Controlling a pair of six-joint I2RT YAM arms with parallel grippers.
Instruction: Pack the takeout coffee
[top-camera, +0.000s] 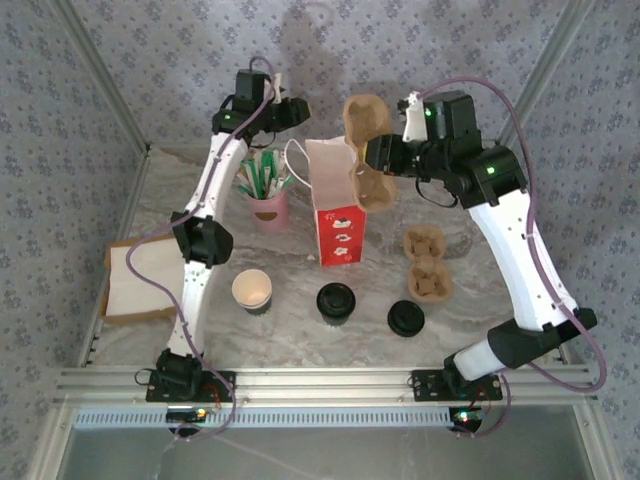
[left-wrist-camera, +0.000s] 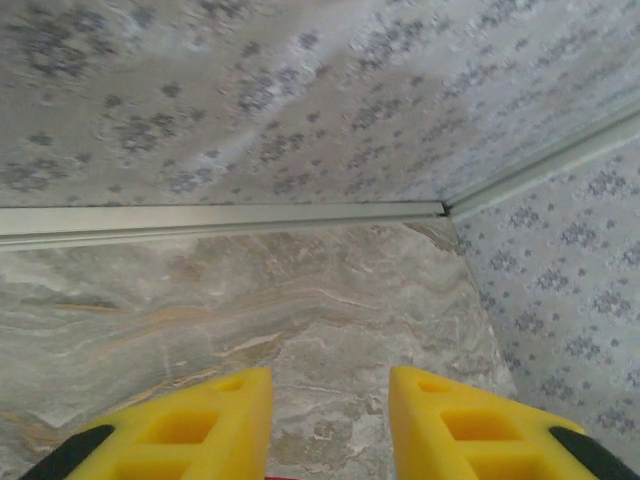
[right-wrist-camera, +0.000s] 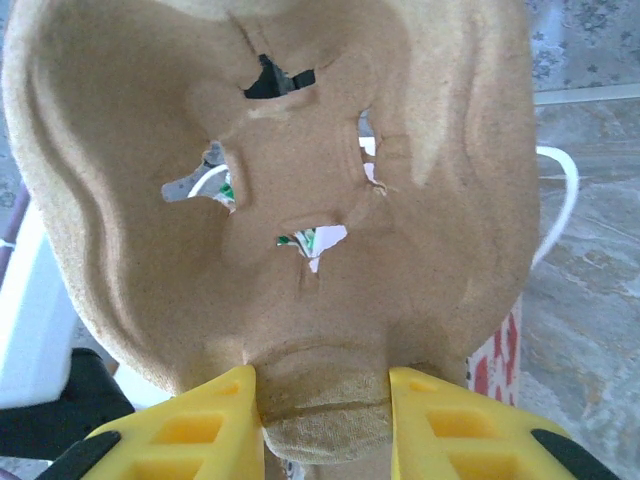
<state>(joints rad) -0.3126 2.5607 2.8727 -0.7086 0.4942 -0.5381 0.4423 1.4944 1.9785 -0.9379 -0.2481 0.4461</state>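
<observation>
Right gripper (right-wrist-camera: 325, 395) pinches pulp carrier (top-camera: 366, 118) over bag (top-camera: 338, 228), left gripper (left-wrist-camera: 330, 415) spread empty; snagging the rim could topple the bag.

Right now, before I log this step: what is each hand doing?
Left hand: open, empty.
Right hand: closed on the cardboard cup tray.

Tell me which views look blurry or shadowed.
Top external: sharp and evenly lit, with faint shadows on the back wall. Left wrist: the wallpaper looks slightly soft. Right wrist: the cup carrier sits close to the lens and looks soft.
</observation>
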